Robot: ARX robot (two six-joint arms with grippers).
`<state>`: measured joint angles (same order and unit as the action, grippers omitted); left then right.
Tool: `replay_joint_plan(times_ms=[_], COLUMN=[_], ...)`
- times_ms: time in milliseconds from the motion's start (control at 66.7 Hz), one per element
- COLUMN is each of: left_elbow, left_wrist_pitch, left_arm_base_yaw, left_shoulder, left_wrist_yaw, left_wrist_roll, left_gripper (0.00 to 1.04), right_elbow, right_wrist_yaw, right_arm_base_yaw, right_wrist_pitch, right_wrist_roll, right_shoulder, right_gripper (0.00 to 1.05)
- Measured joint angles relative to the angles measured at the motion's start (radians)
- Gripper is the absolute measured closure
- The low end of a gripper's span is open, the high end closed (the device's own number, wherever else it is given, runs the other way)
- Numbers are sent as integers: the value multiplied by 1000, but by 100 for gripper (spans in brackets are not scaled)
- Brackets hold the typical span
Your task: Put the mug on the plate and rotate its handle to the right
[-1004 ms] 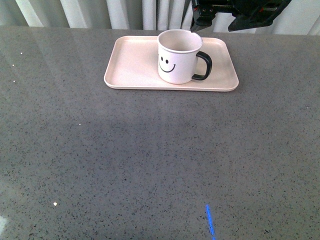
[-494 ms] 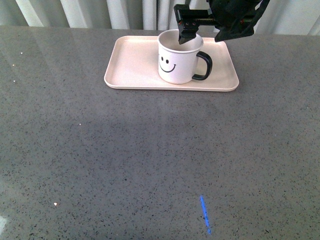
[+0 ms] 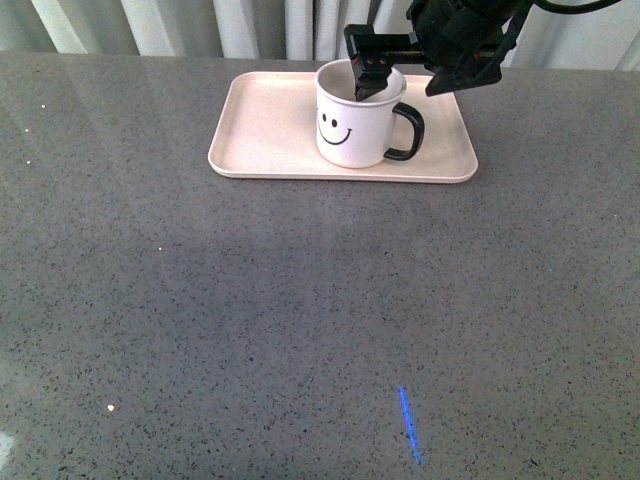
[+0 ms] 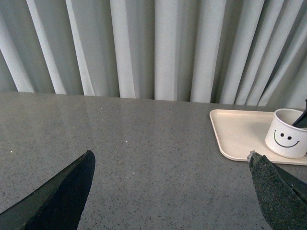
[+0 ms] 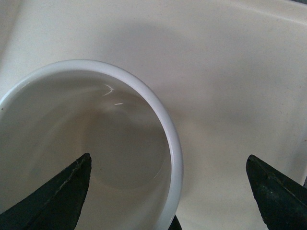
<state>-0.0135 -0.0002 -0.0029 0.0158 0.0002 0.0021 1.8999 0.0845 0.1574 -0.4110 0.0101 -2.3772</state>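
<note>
The cream-white mug (image 3: 352, 118) with a smiley face stands upright on the pale pink plate (image 3: 262, 130) at the far side of the table. Its black handle (image 3: 409, 131) points right. My right gripper (image 3: 404, 78) hovers open over the mug, straddling the rim on the handle side: one finger (image 3: 365, 76) dips inside the mug, the other hangs outside above the plate. In the right wrist view the mug's rim (image 5: 169, 125) runs between the open fingers, over the plate (image 5: 230, 72). My left gripper (image 4: 170, 191) stands open and empty over the bare table, with the mug (image 4: 288, 140) and plate (image 4: 237, 134) far off.
The table (image 3: 300, 320) is grey speckled stone. A pale pleated curtain (image 4: 158, 48) hangs behind its far edge. A short blue light streak (image 3: 409, 425) lies on the near part of the table.
My right gripper has come down and shifted left over the mug, so one finger now reaches inside the rim. Mug and plate have not moved.
</note>
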Motion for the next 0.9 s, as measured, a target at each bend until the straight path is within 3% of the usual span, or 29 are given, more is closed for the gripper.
replay_joint_plan(times_ms=[195, 644, 899], left_elbow=[0, 0, 0], left_wrist_pitch=[0, 0, 0], left_arm_base_yaw=[0, 0, 0], left_shoulder=[0, 0, 0], left_wrist_yaw=[0, 0, 0], left_wrist_roll=[0, 0, 0], left_gripper=[9, 9, 9], right_elbow=[3, 16, 49], right_wrist_yaw=[-7, -2, 17], right_arm_base_yaw=[1, 2, -10], right_wrist_pitch=[-2, -27, -79], right_wrist_roll=[-14, -32, -16], right_shoulder=[-6, -6, -1], right_gripper=[35, 103, 103])
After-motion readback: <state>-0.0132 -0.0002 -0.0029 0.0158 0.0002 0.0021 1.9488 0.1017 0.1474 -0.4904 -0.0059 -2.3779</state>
